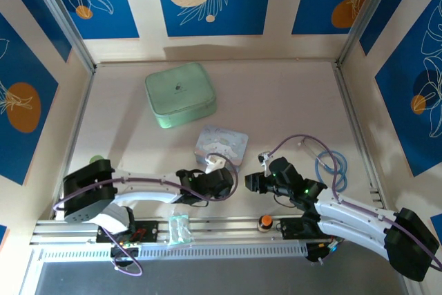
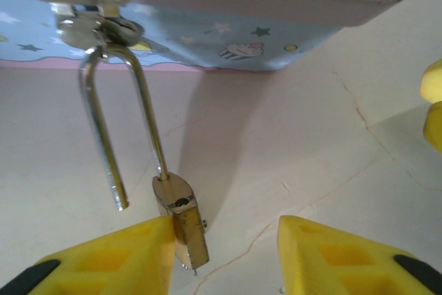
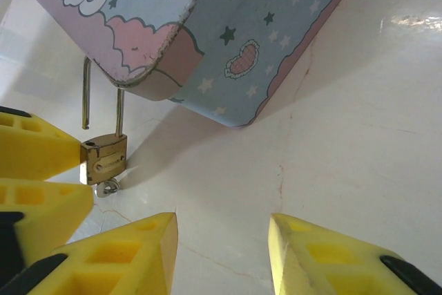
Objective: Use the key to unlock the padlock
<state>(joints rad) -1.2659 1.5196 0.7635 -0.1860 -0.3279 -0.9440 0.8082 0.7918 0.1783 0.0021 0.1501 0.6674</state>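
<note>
The small brass padlock point(image 2: 184, 224) hangs by its silver shackle point(image 2: 141, 94) from the hasp of the pale blue cartoon tin point(image 2: 228, 32). One shackle leg is out of the body and ends free. In the right wrist view the padlock point(image 3: 103, 160) has the key point(image 3: 107, 186) sticking out of its underside. My left gripper point(image 2: 224, 257) is open around the padlock: its left finger point(image 2: 117, 260) touches the body and the right finger stands well apart. My right gripper point(image 3: 222, 253) is open over bare table, to the right of the padlock, with nothing between its fingers.
A mint green case point(image 1: 181, 94) lies at the back of the table point(image 1: 290, 101). The tin point(image 1: 221, 144) sits mid-table just behind both grippers. A small bottle with an orange cap stands on the front rail. Cables loop at the right point(image 1: 331, 164).
</note>
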